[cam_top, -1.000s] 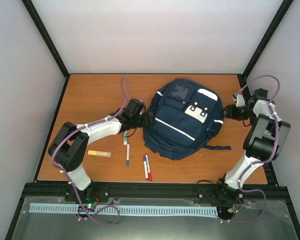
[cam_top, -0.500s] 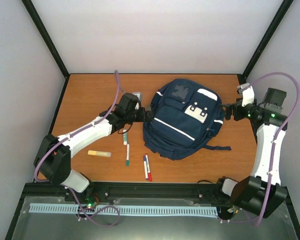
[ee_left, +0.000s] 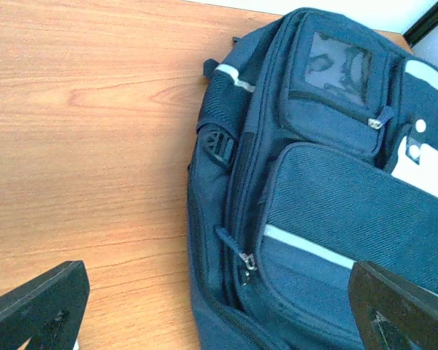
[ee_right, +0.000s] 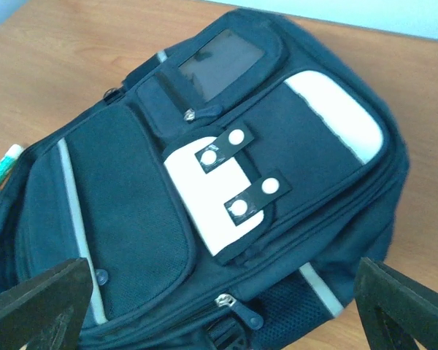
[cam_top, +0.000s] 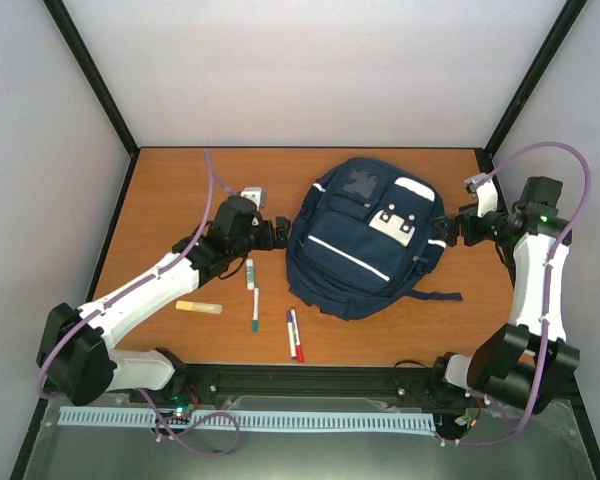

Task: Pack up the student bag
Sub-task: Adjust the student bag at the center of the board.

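The student bag (cam_top: 365, 235), navy with a thin white stripe and white patches, lies flat in the middle of the table. My left gripper (cam_top: 278, 232) hovers open just off the bag's left side. In the left wrist view its fingers (ee_left: 36, 306) straddle the bag (ee_left: 328, 211) above a side zipper pull (ee_left: 244, 264) without touching it. My right gripper (cam_top: 448, 228) is open at the bag's right edge. The right wrist view shows the gripper (ee_right: 220, 310) spread wide over the bag (ee_right: 131, 197), with a closed zipper slider (ee_right: 226, 300) between the fingers.
Left of the bag lie a white green-capped marker (cam_top: 249, 272), a teal pen (cam_top: 255, 310), a blue and a red pen (cam_top: 294, 335) and a yellow stick (cam_top: 198, 307). The bag's dark strap (cam_top: 435, 293) trails to the right. The black frame borders the table.
The right gripper has opened and its arm has swung up and outward. The left arm has risen and drawn its open gripper a little left, away from the bag's edge.
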Controlling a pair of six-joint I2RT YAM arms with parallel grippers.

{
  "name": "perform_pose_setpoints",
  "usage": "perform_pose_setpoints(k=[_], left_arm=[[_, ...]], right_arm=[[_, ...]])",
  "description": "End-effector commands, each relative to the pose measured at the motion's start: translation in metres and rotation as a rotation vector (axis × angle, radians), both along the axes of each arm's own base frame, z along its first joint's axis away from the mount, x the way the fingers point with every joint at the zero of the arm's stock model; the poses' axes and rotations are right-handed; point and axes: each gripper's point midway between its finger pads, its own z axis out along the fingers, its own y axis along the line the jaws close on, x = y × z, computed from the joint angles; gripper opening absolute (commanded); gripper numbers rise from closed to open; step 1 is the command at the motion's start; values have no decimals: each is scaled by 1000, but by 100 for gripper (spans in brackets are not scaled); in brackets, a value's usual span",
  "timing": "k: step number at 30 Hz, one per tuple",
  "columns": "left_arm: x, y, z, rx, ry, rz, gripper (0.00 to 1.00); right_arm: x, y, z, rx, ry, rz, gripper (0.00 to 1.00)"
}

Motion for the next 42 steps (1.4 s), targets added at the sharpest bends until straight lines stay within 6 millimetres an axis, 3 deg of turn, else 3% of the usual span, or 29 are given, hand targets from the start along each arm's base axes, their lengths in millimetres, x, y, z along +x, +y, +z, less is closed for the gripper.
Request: perform_pose_setpoints(k=[1, 4, 7, 10, 13, 15, 16, 19, 23, 26, 29, 34, 42], left_arm=[[4, 8, 12, -7, -94, 40, 100], [14, 12, 9, 26, -87, 97, 100], [25, 14, -15, 149, 20, 128, 100], [30, 7, -32, 205, 87, 108, 100], [25, 3, -43, 196, 106, 77, 100], [20, 10, -46, 203, 106, 96, 100], [16, 14, -47, 204, 109, 103, 100], [0, 18, -52, 191, 152, 90, 100], [-31, 22, -72, 229, 257, 26, 100], [-44, 21, -81, 202, 282, -4, 100], [-48, 16, -89, 156, 291, -19, 100], [-32, 2, -80, 67, 271, 29, 97], [-35, 6, -99, 57, 336, 90, 97]], right_arm=[[-14, 16, -3, 36, 56, 126, 100], [-14, 10, -10, -3, 70, 89, 100], [-12, -5, -10, -107, 16, -8, 100], [-12, -27, 1, -262, -116, -164, 100], [-21, -26, 25, -322, -254, -201, 100], [-26, -11, 30, -249, -264, -154, 100], [-31, 9, 30, -158, -236, -55, 100], [-33, 36, 20, 33, -108, 49, 100], [-32, 84, -14, -118, -77, 157, 96], [-43, 129, -37, -226, -80, 290, 82], [-50, 158, -71, -313, -11, 415, 66], [-46, 173, -116, -481, 21, 465, 50], [-46, 198, -137, -636, -18, 512, 46]])
